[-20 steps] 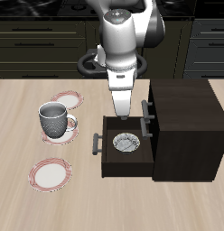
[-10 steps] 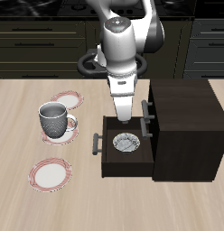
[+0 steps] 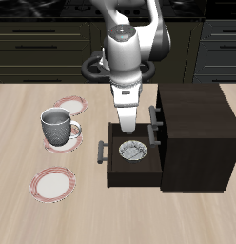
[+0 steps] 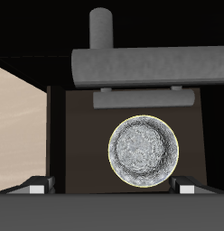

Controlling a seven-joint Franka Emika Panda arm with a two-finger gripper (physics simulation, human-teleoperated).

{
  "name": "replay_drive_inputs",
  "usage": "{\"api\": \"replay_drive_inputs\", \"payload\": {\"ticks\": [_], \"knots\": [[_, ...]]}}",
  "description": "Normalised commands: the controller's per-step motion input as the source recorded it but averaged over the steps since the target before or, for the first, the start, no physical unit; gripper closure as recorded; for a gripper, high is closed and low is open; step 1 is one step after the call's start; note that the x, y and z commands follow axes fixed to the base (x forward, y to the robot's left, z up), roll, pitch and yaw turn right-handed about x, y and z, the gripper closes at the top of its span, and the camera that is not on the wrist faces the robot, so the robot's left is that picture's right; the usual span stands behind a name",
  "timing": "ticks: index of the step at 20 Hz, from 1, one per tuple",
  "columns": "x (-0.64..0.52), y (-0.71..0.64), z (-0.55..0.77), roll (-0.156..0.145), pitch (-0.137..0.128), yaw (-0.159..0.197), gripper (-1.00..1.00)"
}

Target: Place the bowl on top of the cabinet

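On the wooden table (image 3: 25, 214), the bowl (image 3: 134, 151) lies in the open drawer (image 3: 129, 172) of the cabinet (image 3: 196, 133). Your gripper (image 3: 128, 126) hangs above it, spread wide, empty. Descend, grasp the rim.

White robot arm (image 3: 129, 52) with rounded glossy segments, dark grey joint bands, tapering white wrist link, small dark gripper (image 3: 127, 129), two grey-tipped fingers (image 4: 37, 187) with pale pads

The gripper (image 3: 127, 128) has lowered slightly toward the open drawer (image 3: 132, 152), and the arm has straightened.
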Motion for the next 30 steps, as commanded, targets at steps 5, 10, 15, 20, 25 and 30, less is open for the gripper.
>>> {"api": "replay_drive_inputs", "payload": {"ticks": [5,10,15,20,25,30], "knots": [[0.10,-0.01,-0.03,0.002,0.003,0.008,-1.00],[-0.01,0.09,-0.11,0.017,0.014,-0.002,-1.00],[-0.04,0.09,-0.08,0.019,0.011,0.020,-1.00],[-0.10,0.08,-0.12,0.017,0.024,-0.002,-1.00],[-0.05,-0.01,-0.17,0.006,0.025,0.002,-1.00],[-0.08,-0.09,-0.32,-0.002,0.058,-0.022,-1.00]]}}
